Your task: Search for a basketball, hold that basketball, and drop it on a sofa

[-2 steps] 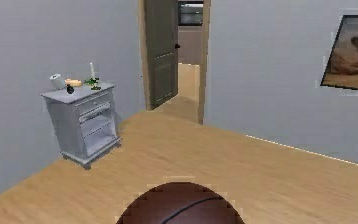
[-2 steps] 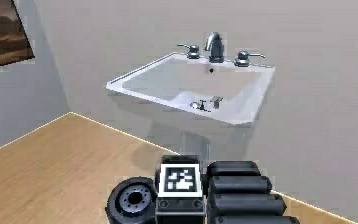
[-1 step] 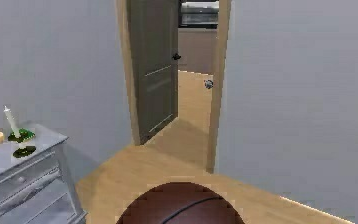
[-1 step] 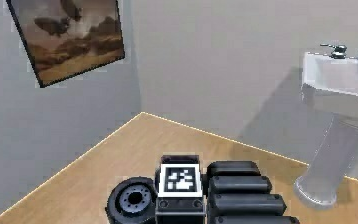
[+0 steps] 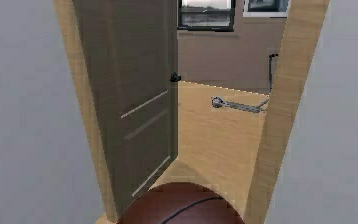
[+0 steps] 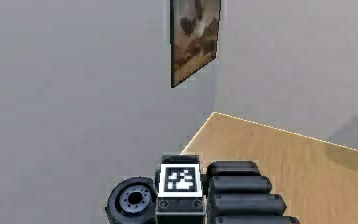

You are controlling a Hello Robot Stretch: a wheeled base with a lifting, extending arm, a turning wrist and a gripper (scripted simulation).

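An orange-brown basketball with dark seams bulges up from the forward view's bottom edge, in front of an open doorway. Its lower part is cut off. At the bottom of the arm side view the arm's dark segments end in a white square with black marks. Left of that square sits the gripper's round dark body. I cannot make out its fingers, but it holds the basketball.
A grey-brown door stands swung open inside a wooden frame. Beyond lie wooden floor, a window and a grey metal object on the floor. A framed picture hangs on the grey wall beside the arm.
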